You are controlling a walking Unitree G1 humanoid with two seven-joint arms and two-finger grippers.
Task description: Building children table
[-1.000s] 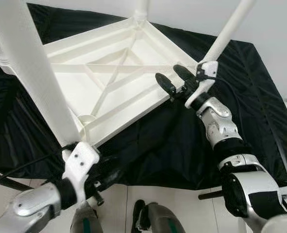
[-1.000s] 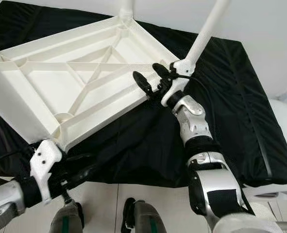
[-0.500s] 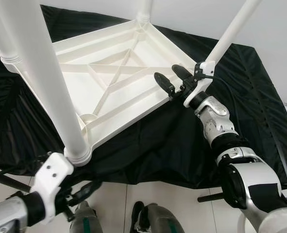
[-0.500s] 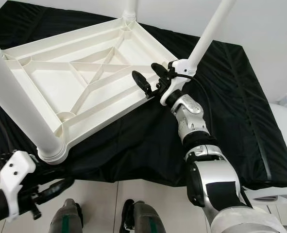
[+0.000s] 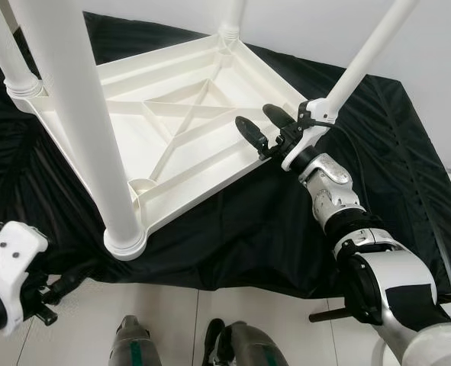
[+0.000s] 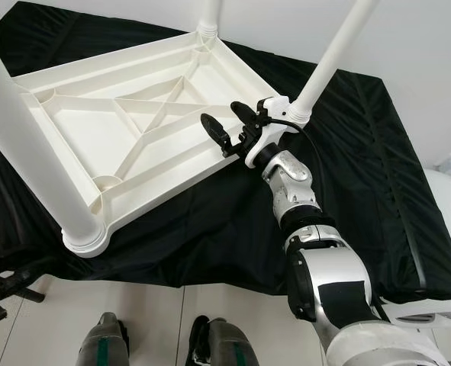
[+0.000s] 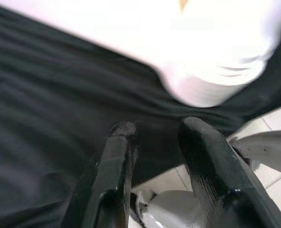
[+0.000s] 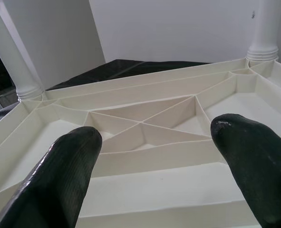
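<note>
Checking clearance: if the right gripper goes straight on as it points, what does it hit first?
Probably the right gripper would pass over the ribbed underside of the upturned white table, meeting nothing close ahead. Its fingers are open; depth is unclear.

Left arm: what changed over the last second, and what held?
The left end effector moved away from the near leg, out to the left, fingers open, holding nothing. The right end effector stayed open at the tabletop's edge by the right leg. The table stayed upside down on the black cloth.

Head cams look down; wrist cams close on table.
</note>
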